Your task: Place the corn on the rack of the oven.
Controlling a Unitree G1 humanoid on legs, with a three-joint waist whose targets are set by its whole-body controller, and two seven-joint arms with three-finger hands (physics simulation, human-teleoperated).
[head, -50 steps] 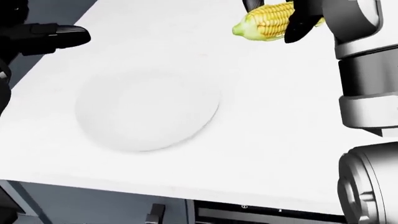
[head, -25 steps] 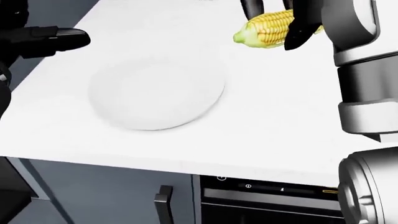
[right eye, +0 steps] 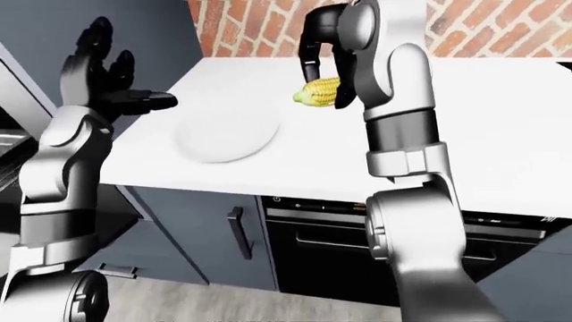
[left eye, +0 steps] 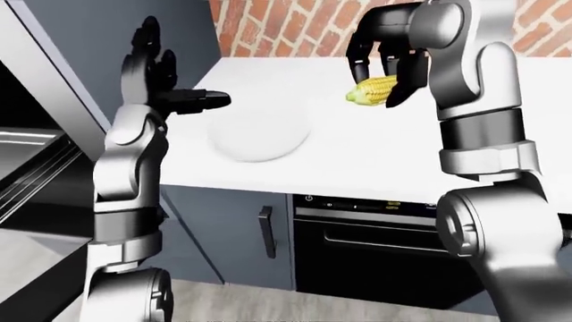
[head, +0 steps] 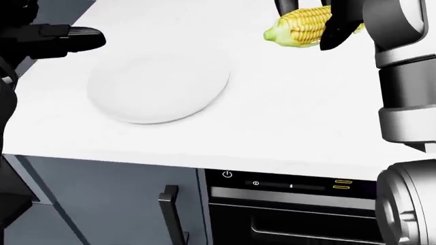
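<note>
- far left of left-eye view: open oven cavity (left eye: pixel 22 161), rack bars visible inside, dark interior
- left hand (left eye: pixel 159 74) raised upper left, fingers spread, one finger pointing right over the counter edge, holding nothing
- white plate (left eye: pixel 259 134) on white countertop (left eye: pixel 357 168), left of centre, nothing on it
- corn (left eye: pixel 373 90) upper centre-right, held in the air above the countertop, up and right of the plate, tilted
- right hand (left eye: pixel 386 57) pinching the corn from above, dark fingers wrapped round it
- below the counter: second oven (left eye: pixel 375 248) with control strip, grey cabinet door (left eye: pixel 237 235) with black handle
- brick wall (left eye: pixel 286 27) along the top
</note>
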